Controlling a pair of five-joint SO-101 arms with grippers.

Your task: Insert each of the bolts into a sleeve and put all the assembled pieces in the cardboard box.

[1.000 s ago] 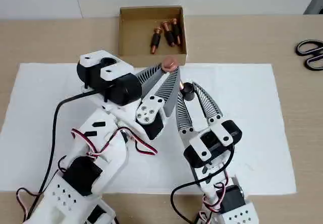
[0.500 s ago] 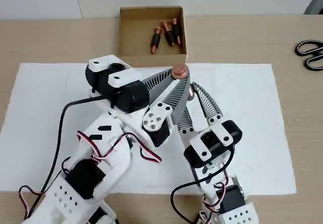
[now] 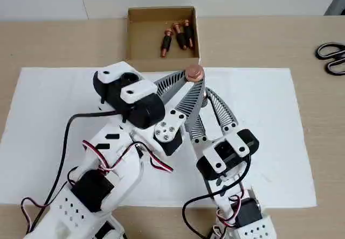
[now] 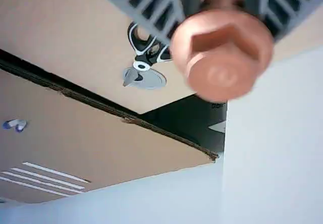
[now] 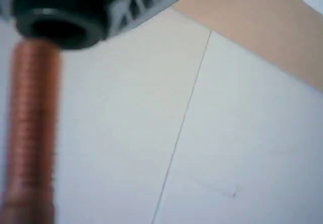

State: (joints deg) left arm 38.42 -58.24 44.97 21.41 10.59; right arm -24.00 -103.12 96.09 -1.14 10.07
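My left gripper (image 3: pixel 193 78) is shut on a copper bolt (image 3: pixel 193 74), its hexagonal head up, just in front of the cardboard box (image 3: pixel 130 34). In the left wrist view the bolt head (image 4: pixel 222 52) sits between the grey fingers (image 4: pixel 141 2). My right gripper (image 3: pixel 201 96) lies right beneath it, shut on a black sleeve (image 5: pixel 55 17) that the left fingers mostly hide from above. The right wrist view has the bolt's threaded shaft (image 5: pixel 30 128) meeting the sleeve's open end. Three assembled pieces (image 3: pixel 178 34) lie in the box.
A white paper sheet (image 3: pixel 259 120) covers the table under both arms. Black scissors (image 3: pixel 331 56) lie on the bare wood at the far right and appear as scissors (image 4: pixel 144 57) in the left wrist view. The two arms cross closely near the sheet's far edge.
My left gripper has carried the bolt to the right, from beside the sleeve to directly over it. The right arm has held still with the sleeve.
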